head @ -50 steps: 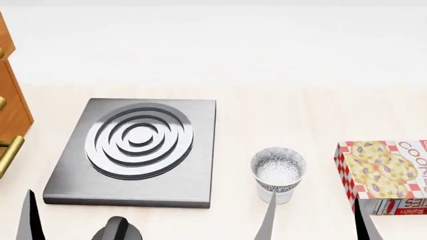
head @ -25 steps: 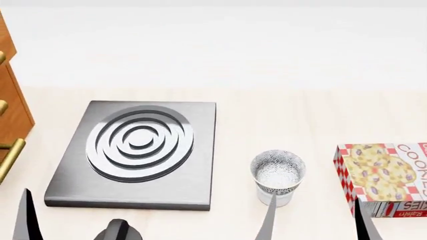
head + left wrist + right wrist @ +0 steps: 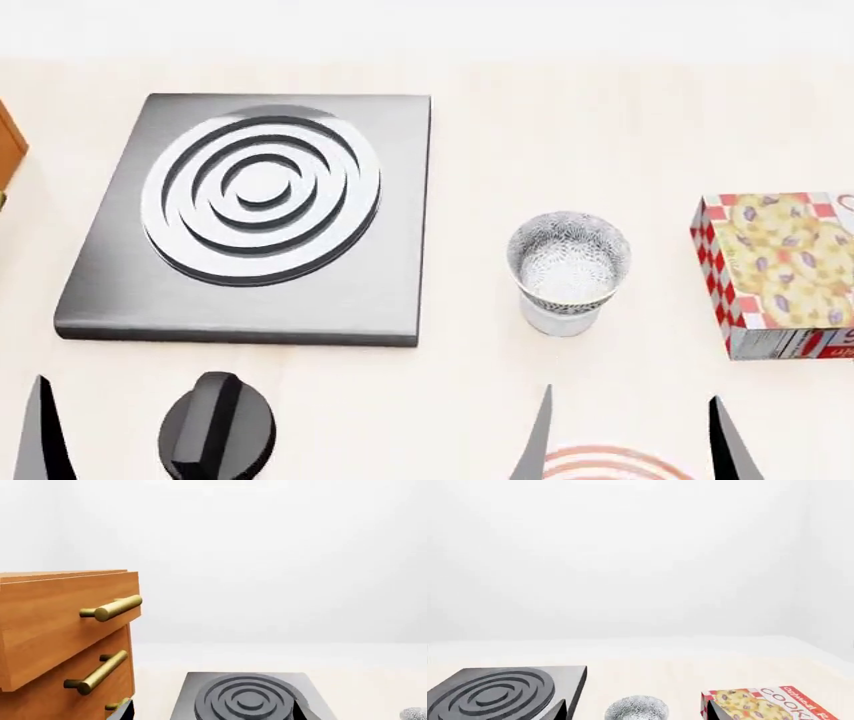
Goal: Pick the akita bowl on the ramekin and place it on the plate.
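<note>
The speckled akita bowl (image 3: 567,258) sits upright in the white ramekin (image 3: 561,318), right of the hob in the head view. It also shows in the right wrist view as a speckled akita bowl (image 3: 637,707), ahead of my open right gripper (image 3: 635,712), apart from both fingers. Only the far edge of the red-ringed plate (image 3: 611,466) shows at the near edge of the head view, between the fingers of the right gripper (image 3: 634,445). My left gripper (image 3: 212,712) is open and empty, facing the hob; one of its fingers (image 3: 40,440) shows in the head view.
A grey hob plate (image 3: 254,215) with concentric rings lies at the left, with a black knob (image 3: 216,430) in front of it. A cookie box (image 3: 781,272) lies right of the bowl. A wooden drawer cabinet (image 3: 60,630) with brass handles stands left of the hob.
The head view has tilted down: hob, bowl and cookie box have moved up in the picture, and the plate's edge and most of the knob have come into view. Both grippers stay open.
</note>
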### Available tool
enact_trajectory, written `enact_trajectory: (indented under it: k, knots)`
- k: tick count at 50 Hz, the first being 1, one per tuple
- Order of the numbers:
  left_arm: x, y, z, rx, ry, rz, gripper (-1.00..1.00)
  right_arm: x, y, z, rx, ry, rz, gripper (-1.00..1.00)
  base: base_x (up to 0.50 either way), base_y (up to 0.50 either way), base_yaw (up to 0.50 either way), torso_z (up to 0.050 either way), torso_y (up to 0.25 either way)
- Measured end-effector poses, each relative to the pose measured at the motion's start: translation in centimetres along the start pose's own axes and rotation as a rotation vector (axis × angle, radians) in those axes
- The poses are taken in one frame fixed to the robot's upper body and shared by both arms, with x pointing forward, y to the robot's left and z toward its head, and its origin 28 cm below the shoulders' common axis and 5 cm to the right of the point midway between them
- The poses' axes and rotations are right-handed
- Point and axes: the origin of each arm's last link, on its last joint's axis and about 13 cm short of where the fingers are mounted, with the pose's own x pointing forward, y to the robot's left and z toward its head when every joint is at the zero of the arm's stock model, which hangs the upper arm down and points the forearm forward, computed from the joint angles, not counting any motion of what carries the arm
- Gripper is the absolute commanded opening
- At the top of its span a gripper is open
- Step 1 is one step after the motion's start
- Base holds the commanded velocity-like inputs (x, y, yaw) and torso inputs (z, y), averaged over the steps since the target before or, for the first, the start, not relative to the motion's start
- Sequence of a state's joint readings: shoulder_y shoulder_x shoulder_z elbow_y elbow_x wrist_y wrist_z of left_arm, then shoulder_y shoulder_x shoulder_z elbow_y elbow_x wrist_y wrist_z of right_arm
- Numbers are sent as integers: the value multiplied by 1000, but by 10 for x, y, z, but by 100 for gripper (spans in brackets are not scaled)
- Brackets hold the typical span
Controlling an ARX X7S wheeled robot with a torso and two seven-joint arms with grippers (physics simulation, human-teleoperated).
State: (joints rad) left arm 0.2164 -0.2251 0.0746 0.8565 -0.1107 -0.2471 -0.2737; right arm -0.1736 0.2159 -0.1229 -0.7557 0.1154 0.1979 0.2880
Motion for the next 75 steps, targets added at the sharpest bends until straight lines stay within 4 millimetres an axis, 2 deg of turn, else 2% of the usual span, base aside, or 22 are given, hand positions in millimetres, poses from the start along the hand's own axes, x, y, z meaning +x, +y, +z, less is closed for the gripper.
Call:
enact_trajectory:
  k: [7,15,20,32,43,59,75]
  knots:
    - [0,0,0,0,-1,1,100,0,0,-1,0,1,1,100,0,0,0,0,-250]
    - [1,-1,0,22,11,14,100,0,0,-1,-1,3,2,100,0,0,0,0,0]
    - [2,-1,-3,16,29,20,100,29,-14,29,18,-63,93,100,0,0,0,0,0]
    - [4,-1,-6,7,59,29,100,83,-27,79,-185,77,459,100,0,0,0,0,0]
    - [4,-1,-9,2,78,30,100,125,-37,105,-415,224,646,100,0,0,0,0,0]
    - [5,-2,-12,1,96,20,100,183,-55,111,-655,390,685,100,0,0,0,0,0]
    - [5,-2,-14,3,106,22,100,210,-66,98,-848,525,739,100,0,0,0,0,0]
